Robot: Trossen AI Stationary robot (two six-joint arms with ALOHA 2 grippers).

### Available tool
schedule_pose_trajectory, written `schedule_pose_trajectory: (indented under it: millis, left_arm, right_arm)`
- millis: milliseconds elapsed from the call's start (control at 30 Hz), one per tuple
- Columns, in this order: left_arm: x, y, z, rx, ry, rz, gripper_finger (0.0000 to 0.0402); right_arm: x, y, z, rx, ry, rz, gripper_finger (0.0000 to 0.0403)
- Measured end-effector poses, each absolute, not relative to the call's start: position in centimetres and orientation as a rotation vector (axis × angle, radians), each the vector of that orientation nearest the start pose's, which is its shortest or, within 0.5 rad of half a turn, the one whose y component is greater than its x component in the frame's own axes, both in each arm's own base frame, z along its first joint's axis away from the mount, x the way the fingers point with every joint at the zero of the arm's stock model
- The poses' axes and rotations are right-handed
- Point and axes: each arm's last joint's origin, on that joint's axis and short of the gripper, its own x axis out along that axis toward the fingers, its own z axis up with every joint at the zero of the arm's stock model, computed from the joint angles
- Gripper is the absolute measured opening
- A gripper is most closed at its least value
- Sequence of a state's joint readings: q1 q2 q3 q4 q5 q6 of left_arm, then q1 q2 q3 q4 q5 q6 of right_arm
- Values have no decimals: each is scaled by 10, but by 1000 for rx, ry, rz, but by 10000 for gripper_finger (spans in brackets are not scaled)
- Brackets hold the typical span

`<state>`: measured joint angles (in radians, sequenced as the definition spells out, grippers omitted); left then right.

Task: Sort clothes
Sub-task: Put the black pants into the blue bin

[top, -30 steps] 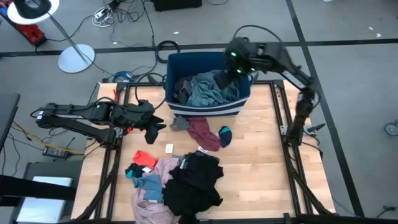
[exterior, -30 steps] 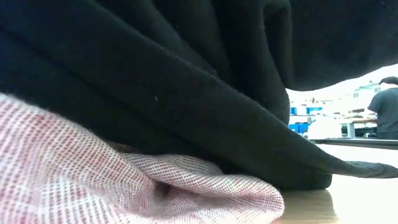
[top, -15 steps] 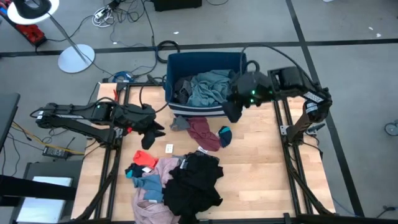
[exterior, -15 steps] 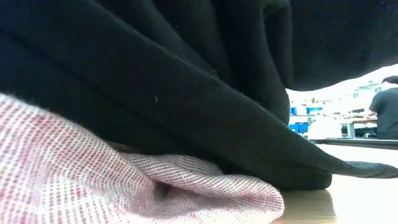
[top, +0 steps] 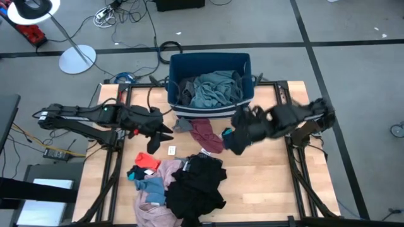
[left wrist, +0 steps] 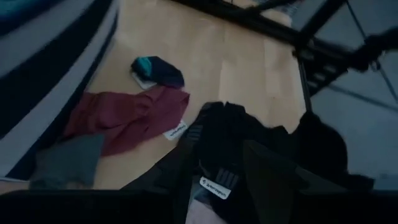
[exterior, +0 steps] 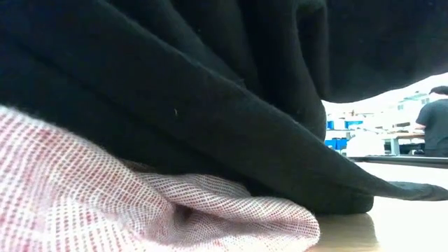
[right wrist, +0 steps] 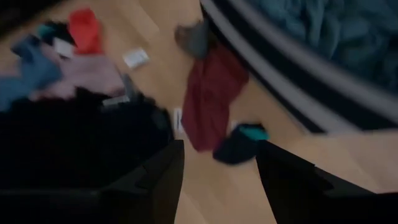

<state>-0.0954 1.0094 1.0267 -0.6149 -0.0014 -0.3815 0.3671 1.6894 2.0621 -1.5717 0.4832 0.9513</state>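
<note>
We judge the step in hand to be reaching for the next loose piece on the table. To do it well, we should bring the right gripper straight down with its fingers wide, press into the cloth, and pinch a single layer so only one garment lifts.

Largest first: the bin at the far edge already holds a teal garment. The black pile lies at the near edge, with pink cloth on its left. The maroon piece lies on the wood just near the bin. The small dark sock with a teal cuff is right of the maroon piece.

In the right wrist view that sock sits just ahead of the parted fingers, between their lines, not touching. The left gripper waits left of the maroon piece; its fingers are partly apart.
</note>
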Motion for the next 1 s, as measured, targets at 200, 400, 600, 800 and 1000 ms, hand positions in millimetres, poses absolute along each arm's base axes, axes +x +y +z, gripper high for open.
schedule_pose_trajectory:
  millis: [200, 400, 600, 800, 1000]
  left_arm:
    - [229, -32, 319, -296, 693, -122, 147]
    - [254, -46, 299, -359, 769, -311, 147]
    - [271, -52, 275, -439, 898, -343, 148]
    - [288, -71, 264, -379, 946, -315, 147]
    - [301, -95, 255, -221, 1021, -207, 147]
  right_arm:
    - [282, 125, 367, 389, 983, -642, 200]
    - [277, 144, 325, 499, 953, -620, 193]
    - [268, 157, 298, 580, 940, -607, 184]
    - [262, 167, 289, 577, 962, -583, 179]
    - [257, 175, 288, 560, 993, -541, 176]
